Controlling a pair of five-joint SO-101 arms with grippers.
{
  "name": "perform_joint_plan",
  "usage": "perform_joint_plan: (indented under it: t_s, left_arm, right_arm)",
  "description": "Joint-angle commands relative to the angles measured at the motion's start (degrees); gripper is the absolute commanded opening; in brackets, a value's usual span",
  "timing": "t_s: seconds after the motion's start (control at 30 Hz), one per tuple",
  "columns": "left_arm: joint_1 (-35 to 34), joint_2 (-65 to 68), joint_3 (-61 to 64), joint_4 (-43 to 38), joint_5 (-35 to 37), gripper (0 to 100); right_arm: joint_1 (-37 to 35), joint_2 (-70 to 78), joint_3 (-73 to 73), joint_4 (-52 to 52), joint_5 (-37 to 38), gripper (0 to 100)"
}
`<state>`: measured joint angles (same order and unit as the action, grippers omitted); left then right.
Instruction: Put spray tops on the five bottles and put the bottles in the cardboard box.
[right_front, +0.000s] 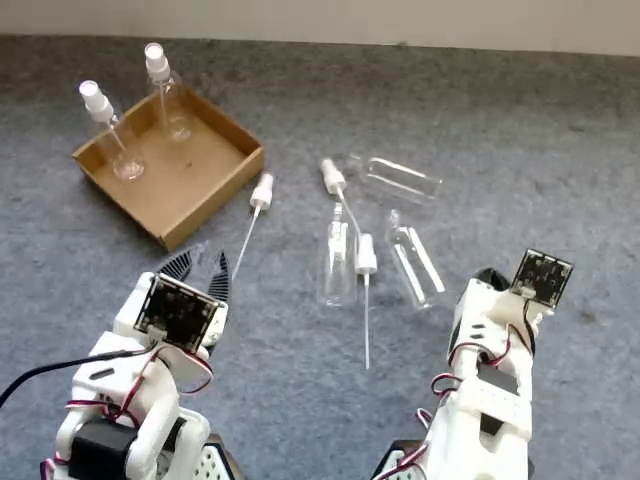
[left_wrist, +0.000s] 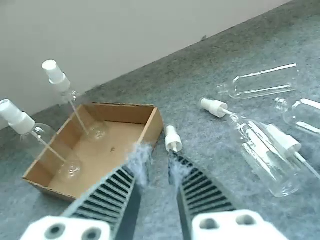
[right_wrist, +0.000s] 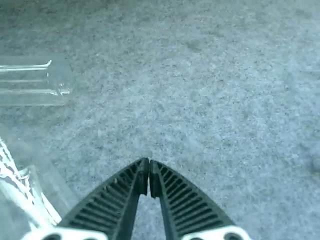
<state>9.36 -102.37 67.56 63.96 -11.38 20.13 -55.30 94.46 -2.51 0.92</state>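
**Left pincer lined up on a loose spray top**

The left gripper (left_wrist: 157, 161) is well above the grey carpet (right_front: 520, 120). Its two fingers are apart and there is nothing between them. Just beyond its tips lies a loose spray top (left_wrist: 173, 138), close to the corner of the cardboard box (right_front: 215, 190), with its thin tube running back toward the arm. The right gripper (right_wrist: 149, 169) has its fingers pressed together on nothing, over bare carpet.

The step in hand is probably to pick up this top. It should go better if the fingers close on the white head and not on the tube, which looks thin and may bend or slip. The head should be in the middle of the gap before closing.

The box holds one capped bottle (right_front: 120, 145) and a second capped bottle (right_front: 172, 105), both upright. Outside, a middle bottle (right_front: 337, 270), a far bottle (right_front: 402, 178) and a near bottle (right_front: 415, 265) lie on their sides, clear and seemingly empty. Two more tops lie by the middle bottle; I cannot tell if either is seated.
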Motion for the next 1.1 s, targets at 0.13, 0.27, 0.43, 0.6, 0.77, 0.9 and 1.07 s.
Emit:
perform_joint_plan:
  t_s: [0.13,0.27,0.43,0.6,0.77,0.9,1.07]
  left_arm:
    - [-1.2,23.3,-15.7,-0.2,-1.9,2]
    - [-1.1,34.9,-21.8,0.1,-1.9,2]
    - [0.6,48.3,-27.6,0.2,-1.8,2]
    - [5.3,61.4,-33.8,0.3,-1.7,2]
    - [7.0,75.1,-41.7,1.7,-1.8,2]
    - [6.9,84.7,-49.3,5.3,-1.8,2]
    - [6.9,93.5,-58.5,10.8,-1.7,2]
  right_arm:
    - [-2.2,-4.3,0.9,-1.6,-0.2,0.6]
    - [-2.3,-4.2,0.9,-1.6,-0.2,0.6]
    - [-2.3,-4.2,0.9,-1.6,-0.2,0.6]
    - [-2.3,-4.2,0.9,-1.6,-0.2,0.6]
    - [-2.3,-4.2,0.9,-1.6,-0.2,0.6]
    - [-3.6,-4.2,0.9,-1.7,-0.2,0.6]
    - [-4.2,-4.2,0.9,-1.9,-0.1,0.6]
